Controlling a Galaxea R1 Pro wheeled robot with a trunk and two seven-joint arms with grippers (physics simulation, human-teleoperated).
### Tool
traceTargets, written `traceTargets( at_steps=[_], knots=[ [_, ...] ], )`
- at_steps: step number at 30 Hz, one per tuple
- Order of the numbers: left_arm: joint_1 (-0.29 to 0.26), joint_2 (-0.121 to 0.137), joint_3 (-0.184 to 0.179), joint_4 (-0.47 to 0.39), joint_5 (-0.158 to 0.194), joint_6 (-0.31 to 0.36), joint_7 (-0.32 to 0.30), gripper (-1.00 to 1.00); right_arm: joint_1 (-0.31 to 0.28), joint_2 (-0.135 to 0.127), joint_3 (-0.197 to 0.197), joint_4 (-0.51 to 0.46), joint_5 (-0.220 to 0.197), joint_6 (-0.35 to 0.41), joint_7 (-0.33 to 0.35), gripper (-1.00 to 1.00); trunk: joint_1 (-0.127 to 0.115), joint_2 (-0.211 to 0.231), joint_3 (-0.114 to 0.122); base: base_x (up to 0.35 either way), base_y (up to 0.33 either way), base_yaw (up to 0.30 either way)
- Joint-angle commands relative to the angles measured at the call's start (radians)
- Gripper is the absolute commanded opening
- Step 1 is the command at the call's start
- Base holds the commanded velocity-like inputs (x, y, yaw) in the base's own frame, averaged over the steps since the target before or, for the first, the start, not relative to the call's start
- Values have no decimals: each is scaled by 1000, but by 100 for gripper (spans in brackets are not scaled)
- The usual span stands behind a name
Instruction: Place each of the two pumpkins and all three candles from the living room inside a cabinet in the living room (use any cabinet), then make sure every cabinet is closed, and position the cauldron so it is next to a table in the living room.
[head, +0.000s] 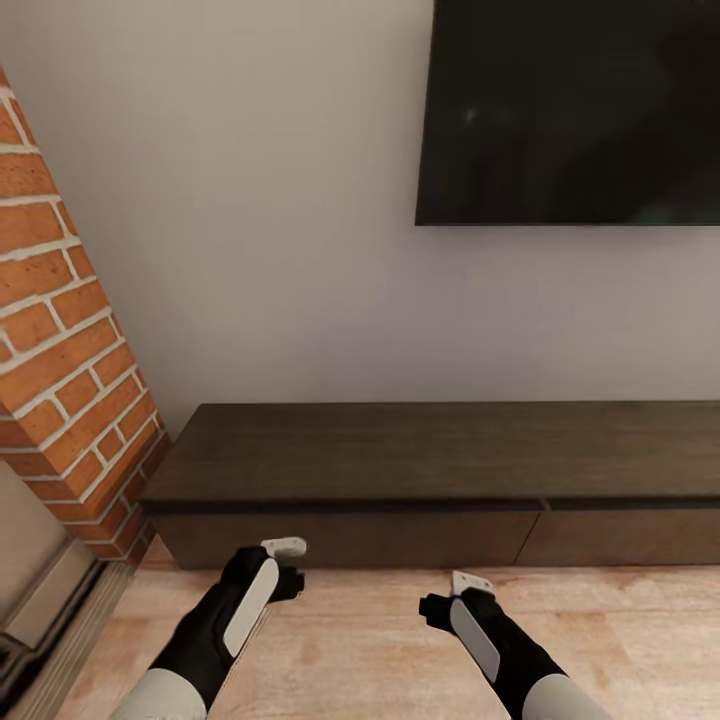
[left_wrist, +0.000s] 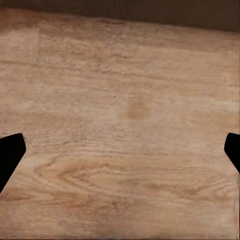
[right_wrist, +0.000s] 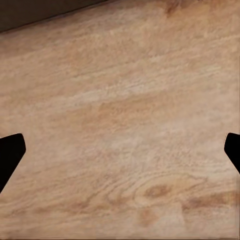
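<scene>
- Head view: the cabinet (head: 440, 480) runs long along the wall, drawers shut, under a dark screen (head: 570, 110); brick pillar (head: 70, 370) at its left end.
- Left wrist view: left gripper (left_wrist: 120, 150) released, spread wide over wood floor (left_wrist: 130, 110).
- Right wrist view: right gripper (right_wrist: 120, 150) likewise released, empty.

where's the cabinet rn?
Head view: the cabinet runs along the wall under the TV, drawers shut, brick column at its left end, just ahead of both claws.
</scene>
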Motion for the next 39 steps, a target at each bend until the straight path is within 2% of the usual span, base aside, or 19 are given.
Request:
traceTargets(
  at_steps=[1, 3, 8, 15, 24, 39],
  knots=[
    [0, 0, 22, -1, 13, 5, 10, 100, 0, -1, 5, -8, -10, 10, -10, 100, -4, 7, 2, 0, 0, 0],
    [-1, 0, 52, -1, 14, 10, 11, 100, 0, -2, 6, -17, -8, 26, -11, 100, -12, 21, 9, 0, 0, 0],
    [-2, -1, 66, -1, 13, 37, 11, 100, 0, -2, 6, -33, -3, 69, -9, 100, -31, 56, 24, 0, 0, 0],
    [-2, -1, 71, -3, 12, 72, 11, 100, 0, 0, 4, -47, -7, 78, -10, 100, -58, 105, 46, 0, 0, 0],
    [-2, 0, 72, -4, 12, 75, 10, 100, 0, 0, 4, -48, -7, 83, -11, 100, -92, 168, 74, -17, 0, 0],
    [-2, 0, 72, -4, 12, 73, 9, 100, 0, 1, 4, -48, -8, 75, -10, 100, -150, 273, 121, -145, 0, 0]
  ],
)
